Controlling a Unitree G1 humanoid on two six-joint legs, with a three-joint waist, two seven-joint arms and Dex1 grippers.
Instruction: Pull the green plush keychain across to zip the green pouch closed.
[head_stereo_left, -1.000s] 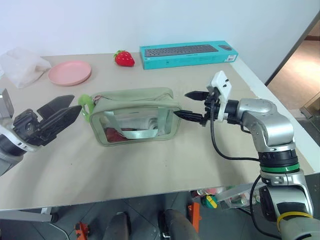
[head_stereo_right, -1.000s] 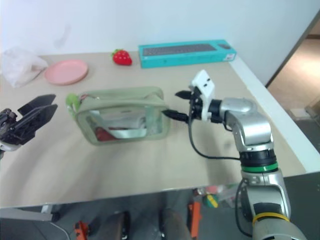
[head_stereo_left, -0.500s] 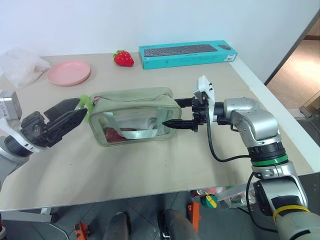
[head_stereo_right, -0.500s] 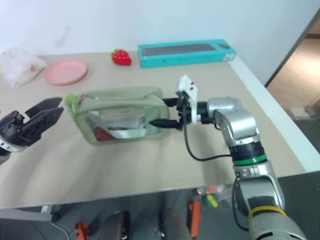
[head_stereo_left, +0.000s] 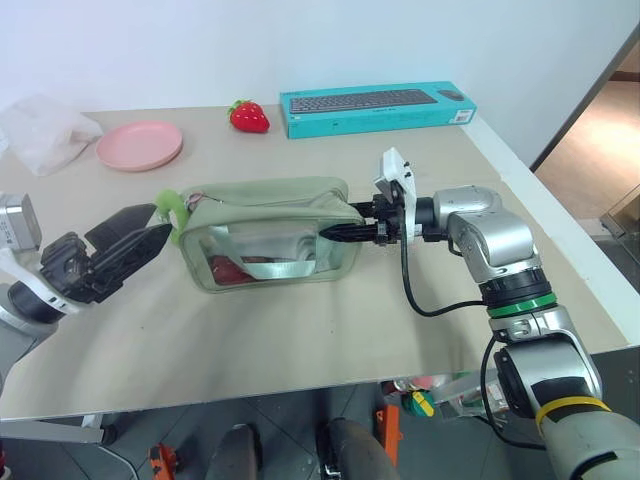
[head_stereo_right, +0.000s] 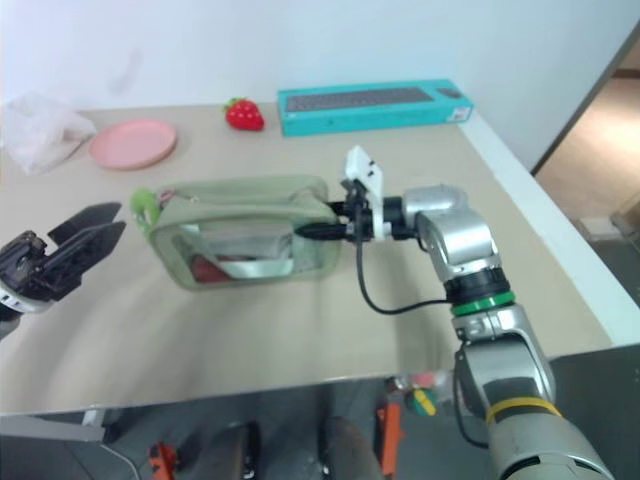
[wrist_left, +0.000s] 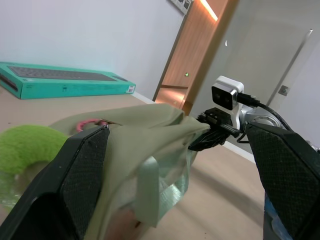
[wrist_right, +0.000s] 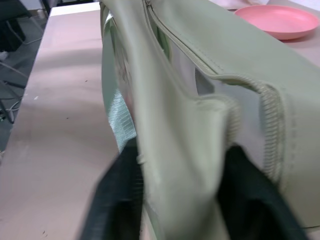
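One fuzzy lime-green ring keychain (head_stereo_left: 168, 214) at the sage pouch's (head_stereo_left: 270, 245) end

A beige table (head_stereo_left: 300, 340) bears the green pouch (head_stereo_left: 270, 245), pink plate (head_stereo_left: 139, 146), strawberry toy (head_stereo_left: 248, 117), teal keyboard box (head_stereo_left: 377, 108) and perhaps a crumpled plastic bag (head_stereo_left: 45, 130).

Green pouch (head_stereo_left: 270, 233) mid-table (head_stereo_left: 300, 330), green plush keychain (head_stereo_left: 168, 214) at its left end, left gripper (head_stereo_left: 135, 238) just left of that, right gripper (head_stereo_left: 340, 232) at pouch's right end, plate (head_stereo_left: 139, 146), strawberry toy (head_stereo_left: 248, 117) and keyboard box (head_stereo_left: 377, 108) behind.
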